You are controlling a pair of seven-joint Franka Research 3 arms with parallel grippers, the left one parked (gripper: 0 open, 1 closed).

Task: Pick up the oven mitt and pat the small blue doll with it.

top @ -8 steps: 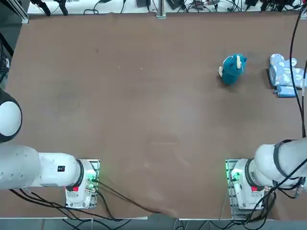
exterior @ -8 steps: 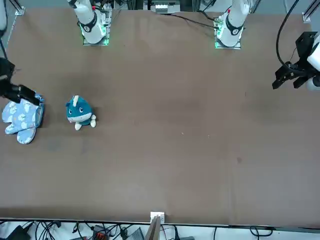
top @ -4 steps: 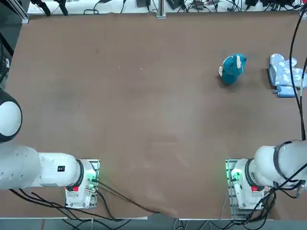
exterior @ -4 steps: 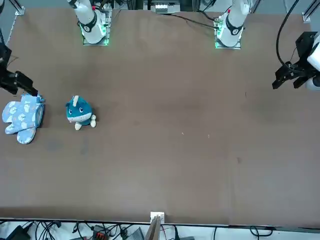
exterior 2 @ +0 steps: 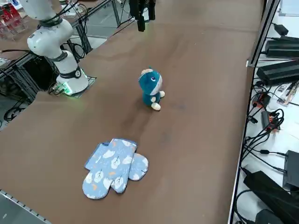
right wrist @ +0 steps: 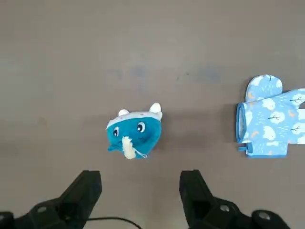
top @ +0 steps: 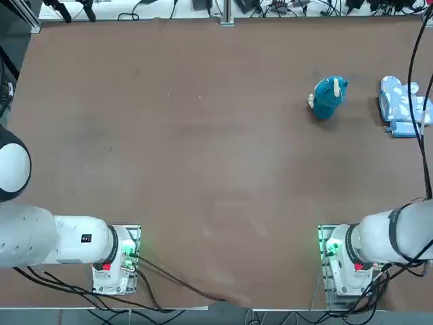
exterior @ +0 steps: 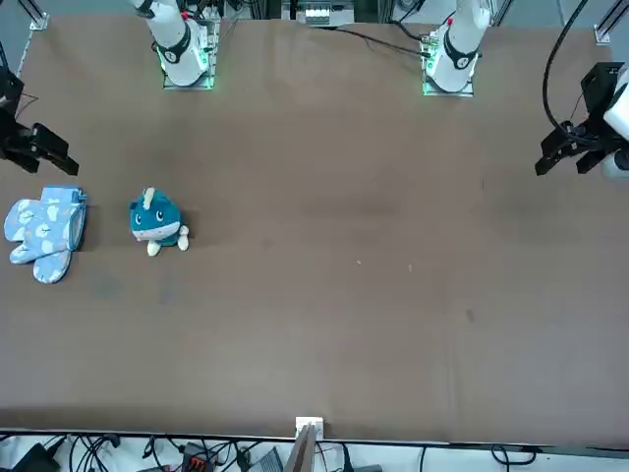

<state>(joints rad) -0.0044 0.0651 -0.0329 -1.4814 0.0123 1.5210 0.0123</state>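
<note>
The small blue doll (top: 328, 96) (exterior: 154, 221) (exterior 2: 151, 88) (right wrist: 135, 133) stands upright on the brown table, a teal plush with cream patches. The pale blue patterned oven mitt (top: 400, 105) (exterior: 44, 231) (exterior 2: 114, 165) (right wrist: 271, 123) lies flat beside it near the table's right edge, with nothing touching it. My right gripper (exterior: 54, 159) (right wrist: 140, 180) hovers above the table, on the robot's side of the mitt and apart from it. It is open and holds nothing; the wrist view shows the doll just beyond its two black fingers (right wrist: 86, 183).
The right arm's base (top: 345, 261) (exterior 2: 70, 79) stands at the table's near edge. A black cable (top: 414, 95) hangs across the mitt in the top view. Power bricks and cables (exterior 2: 275, 70) lie off the table's far side.
My right gripper has drawn back from the mitt's cuff towards the robot's side. The mitt and the doll have stayed where they were.
</note>
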